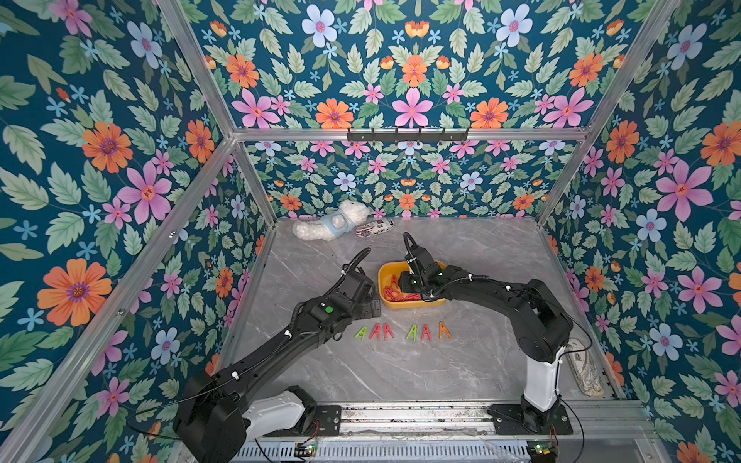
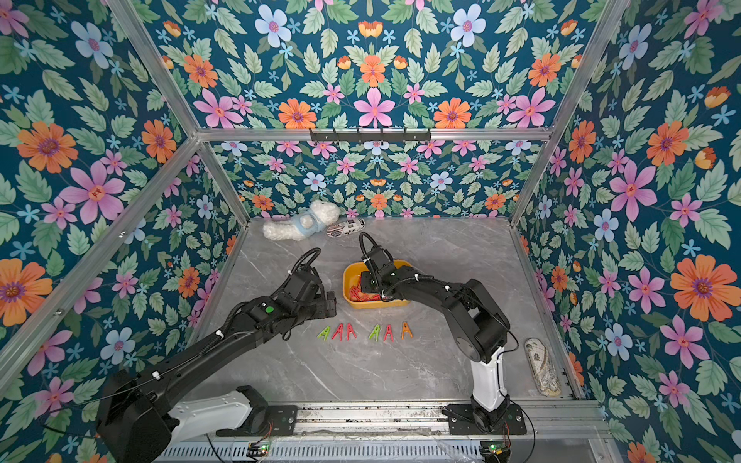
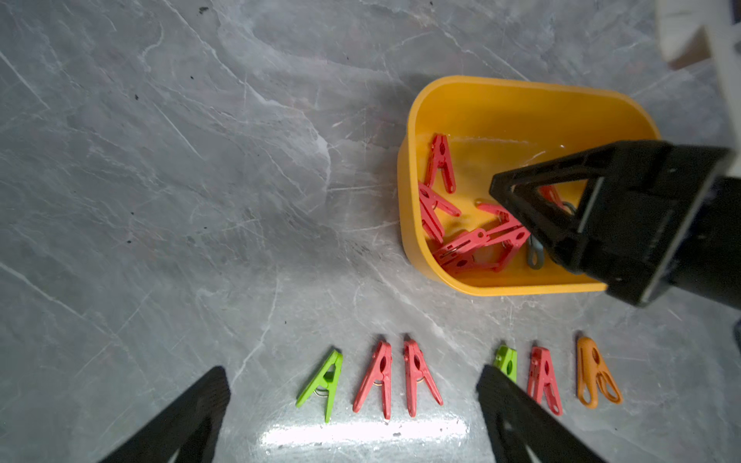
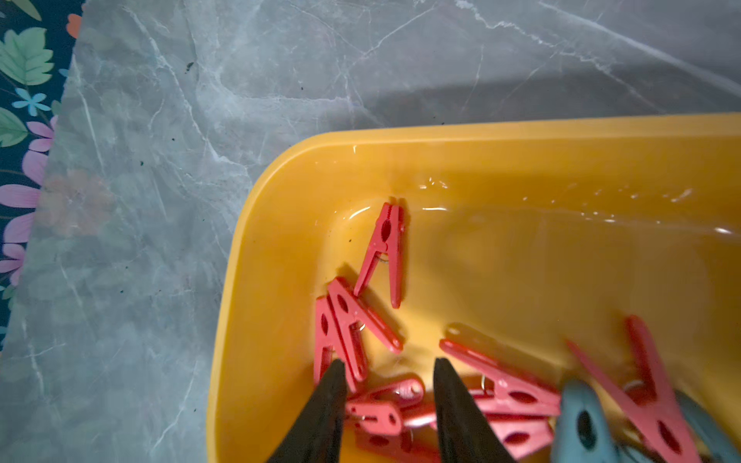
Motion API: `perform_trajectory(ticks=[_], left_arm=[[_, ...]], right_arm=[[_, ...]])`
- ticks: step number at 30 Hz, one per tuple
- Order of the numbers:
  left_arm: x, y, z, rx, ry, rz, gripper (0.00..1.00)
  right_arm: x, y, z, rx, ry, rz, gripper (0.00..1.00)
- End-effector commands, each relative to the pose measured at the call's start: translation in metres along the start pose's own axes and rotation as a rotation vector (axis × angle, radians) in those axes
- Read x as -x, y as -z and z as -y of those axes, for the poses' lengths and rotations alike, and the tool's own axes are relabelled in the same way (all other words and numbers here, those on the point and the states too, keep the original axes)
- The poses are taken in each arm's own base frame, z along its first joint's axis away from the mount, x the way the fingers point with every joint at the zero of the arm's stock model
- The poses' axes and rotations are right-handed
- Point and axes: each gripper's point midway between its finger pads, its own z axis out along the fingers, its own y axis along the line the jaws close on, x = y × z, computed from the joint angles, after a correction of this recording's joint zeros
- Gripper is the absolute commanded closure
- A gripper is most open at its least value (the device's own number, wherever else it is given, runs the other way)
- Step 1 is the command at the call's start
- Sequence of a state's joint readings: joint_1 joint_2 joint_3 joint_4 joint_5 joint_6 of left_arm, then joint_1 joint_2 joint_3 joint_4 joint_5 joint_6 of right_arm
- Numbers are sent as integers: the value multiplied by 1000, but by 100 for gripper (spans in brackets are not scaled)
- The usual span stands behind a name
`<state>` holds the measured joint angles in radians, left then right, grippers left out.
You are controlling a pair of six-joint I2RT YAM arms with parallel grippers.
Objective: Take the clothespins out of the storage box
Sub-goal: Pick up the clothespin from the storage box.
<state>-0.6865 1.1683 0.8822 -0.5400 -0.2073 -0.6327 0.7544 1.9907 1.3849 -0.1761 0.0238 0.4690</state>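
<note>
The yellow storage box (image 1: pixel 413 305) (image 2: pixel 377 303) (image 3: pixel 413 200) (image 4: pixel 280 240) sits mid-table and holds several red clothespins (image 4: pixel 383 248) (image 3: pixel 441 164) plus a grey-blue one (image 4: pixel 581 425). My right gripper (image 4: pixel 389 362) (image 1: pixel 405 282) (image 3: pixel 509 200) reaches down into the box. Its jaws stand part-way apart on either side of a red clothespin (image 4: pixel 375 417), with a gap still showing. Several clothespins lie in a row in front of the box: green (image 1: pixel 362 332) (image 3: pixel 324 377), red (image 1: pixel 375 331), orange (image 1: pixel 444 330) (image 3: pixel 593 373). My left gripper (image 3: pixel 353 375) (image 1: pixel 375 306) hovers wide open and empty above that row.
At the back left lie a white plush toy (image 1: pixel 331 226) and a small patterned pouch (image 1: pixel 375 227). A patterned flat case (image 1: pixel 585 366) rests by the right wall. A black hook rail (image 1: pixel 407 135) hangs on the back frame.
</note>
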Motion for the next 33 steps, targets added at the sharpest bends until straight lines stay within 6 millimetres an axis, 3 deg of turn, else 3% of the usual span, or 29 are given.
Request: perform_trajectory(ticks=[1,10,19,26,29,33], left_arm=[[1,2,-9,36,19,4,0],[2,2,-14,55,17,-6,0],[-1,-1,-18,62,20,-16,0],[1,2,-19,60,29,-9,0],[0,2,-19,57,31,-8,0],[0,1,-18,51,32,-10,0]], right_arm=[[-1,-11,6,-45,21,-16,61],[-3,-40,12,-87,35,-45,68],[-9,-58,20,-136,57,-76,69],[-14,-60,24,-154,65,-97,79],[-14,-56,24,-161,64,-95,88],[-12,-49,25,-161,56,-84,91]])
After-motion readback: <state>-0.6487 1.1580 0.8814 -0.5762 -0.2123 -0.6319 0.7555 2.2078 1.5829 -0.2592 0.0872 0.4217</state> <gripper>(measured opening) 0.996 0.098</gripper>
